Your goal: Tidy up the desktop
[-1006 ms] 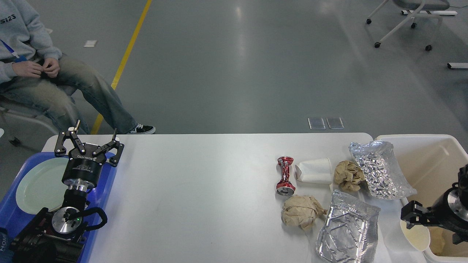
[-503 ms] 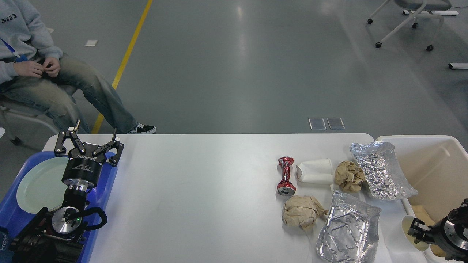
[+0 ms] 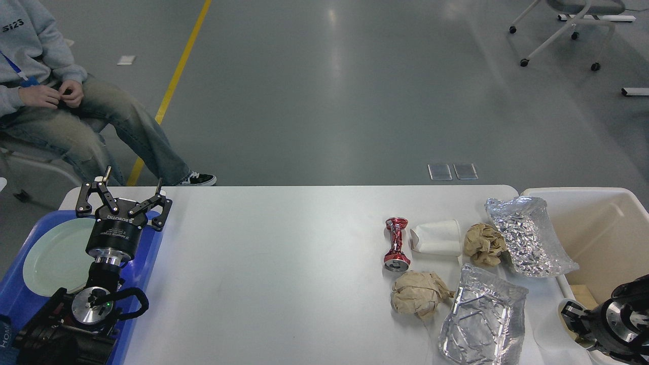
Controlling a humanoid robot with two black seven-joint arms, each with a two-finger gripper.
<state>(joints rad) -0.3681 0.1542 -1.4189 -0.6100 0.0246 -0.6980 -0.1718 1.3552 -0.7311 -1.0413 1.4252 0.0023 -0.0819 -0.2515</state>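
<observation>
The white desktop [image 3: 284, 263] carries a cluster of litter on its right side: a crushed red can [image 3: 396, 244], a white paper cup [image 3: 436, 237] on its side, two balls of brown paper [image 3: 484, 243] [image 3: 420, 294], a crumpled foil sheet [image 3: 527, 235] and a flattened foil tray [image 3: 481, 319]. My left gripper [image 3: 133, 181] stands open and empty above the blue tray's far corner. My right gripper [image 3: 572, 315] is low at the bin's near edge, dark and end-on. A thin pale rim shows at its tip; its fingers cannot be told apart.
A beige bin [image 3: 598, 223] stands off the table's right end. A blue tray [image 3: 15, 299] holding a pale green plate [image 3: 56, 256] sits at the left end. A seated person [image 3: 61, 101] is at the far left, and an office chair [image 3: 568, 25] at the far right.
My right gripper has dropped lower and toward the frame's corner at the bin's edge. The cream cup seen at its tip earlier is now partly hidden. The left arm has not moved.
</observation>
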